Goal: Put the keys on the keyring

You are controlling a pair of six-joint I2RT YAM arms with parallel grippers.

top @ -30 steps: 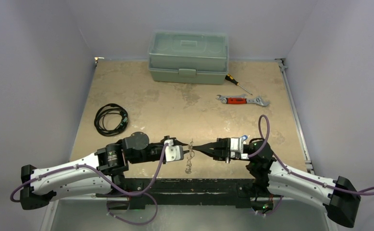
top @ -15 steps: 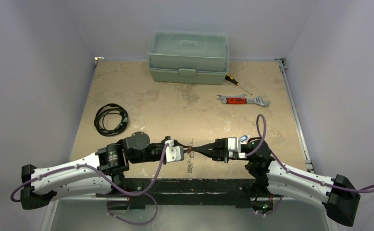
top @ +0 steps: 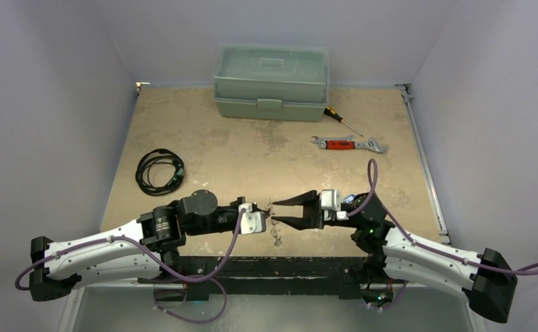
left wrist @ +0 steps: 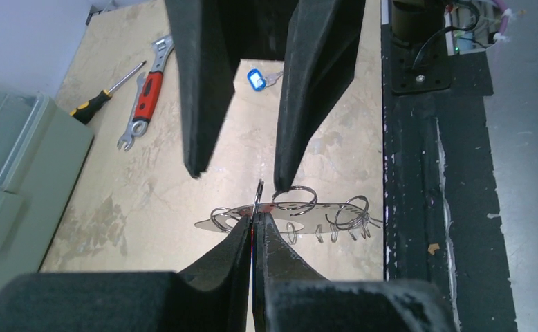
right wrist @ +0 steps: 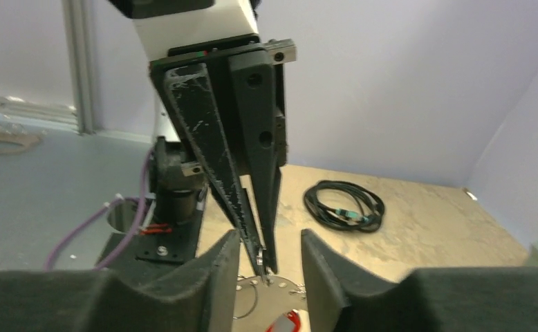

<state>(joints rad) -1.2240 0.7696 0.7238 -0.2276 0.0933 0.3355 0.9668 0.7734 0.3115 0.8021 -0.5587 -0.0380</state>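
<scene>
- The left end effector point(left wrist: 254, 220) has its fingers pressed together, pinching a small upright wire loop of the keyring point(left wrist: 290, 216).
- The right end effector point(top: 274, 212) is spread. In the left wrist view its two black fingers come down from the top of the frame, one tip touching or just above the keyring and the other hanging to the left, clear of it.
- The keyring sits low in the centre of the top view, between the two end effectors and above the near edge of the tabletop point(top: 252, 152).
- In the left wrist view its long axis runs left to right across the frame: a flat silver strip with several split rings along it. In the top view it trails toward the bottom of the frame.
- A red-tagged key point(right wrist: 285, 324) shows at the bottom edge of the right wrist view, just beside the keyring. Whether it is strung on cannot be told.
- A blue-tagged key point(left wrist: 256, 78) lies flat on the tabletop, well apart from the keyring, its silver blade pointing to the right of the frame.
- A wrench point(left wrist: 145, 104) and a screwdriver point(left wrist: 107, 93) lie in the upper left of that view.
- A second ago the right end effector was clamped to a point on the keyring and the left one stood slightly apart. Now the grip has changed sides.
</scene>
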